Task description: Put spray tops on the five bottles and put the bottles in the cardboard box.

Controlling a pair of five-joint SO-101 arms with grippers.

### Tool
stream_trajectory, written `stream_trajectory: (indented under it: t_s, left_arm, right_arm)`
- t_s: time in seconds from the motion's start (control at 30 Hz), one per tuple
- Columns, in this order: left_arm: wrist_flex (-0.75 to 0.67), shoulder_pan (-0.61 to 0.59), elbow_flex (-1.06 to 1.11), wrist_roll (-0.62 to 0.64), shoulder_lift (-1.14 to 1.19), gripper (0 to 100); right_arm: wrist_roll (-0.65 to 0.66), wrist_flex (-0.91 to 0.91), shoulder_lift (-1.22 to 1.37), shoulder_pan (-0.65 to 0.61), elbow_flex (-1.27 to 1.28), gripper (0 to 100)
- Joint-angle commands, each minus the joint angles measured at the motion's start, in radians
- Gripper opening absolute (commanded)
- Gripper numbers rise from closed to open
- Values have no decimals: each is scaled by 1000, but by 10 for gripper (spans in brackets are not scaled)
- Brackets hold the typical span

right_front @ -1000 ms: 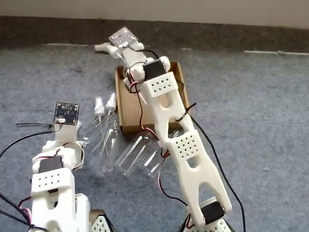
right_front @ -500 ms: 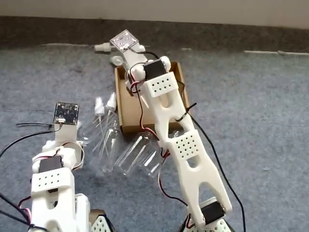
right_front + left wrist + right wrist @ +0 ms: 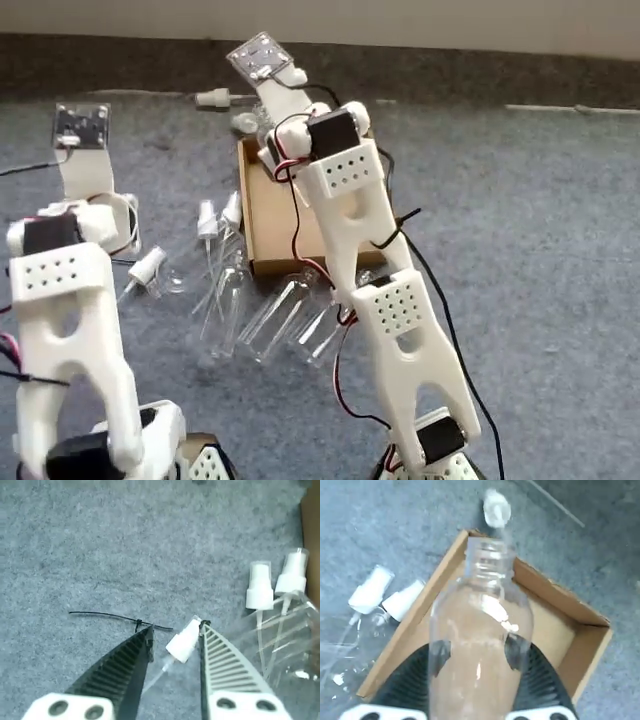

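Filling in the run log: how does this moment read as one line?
left gripper: open, raised clear of loose spray top | right gripper: shut on uncapped bottle, at cardboard box

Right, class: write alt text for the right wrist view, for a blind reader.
The end effector grips a clear, topless bottle, with the box behind it. A loose spray top lies beyond; two more lie beside the box.
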Motion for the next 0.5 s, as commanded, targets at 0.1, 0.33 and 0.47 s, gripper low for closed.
stream_trajectory:
  t_s: [0.1, 0.33, 0.47]
  left_arm:
    - [14, 33, -599, 28, 464, 152]
    - [-21, 136, -1072, 23, 877, 152]
    - [-189, 177, -1314, 25, 1133, 152]
  right_arm:
    - [3, 16, -176, 4, -124, 4]
    - [3, 16, -320, 67, -124, 4]
    - [-41, 19, -414, 186, -117, 4]
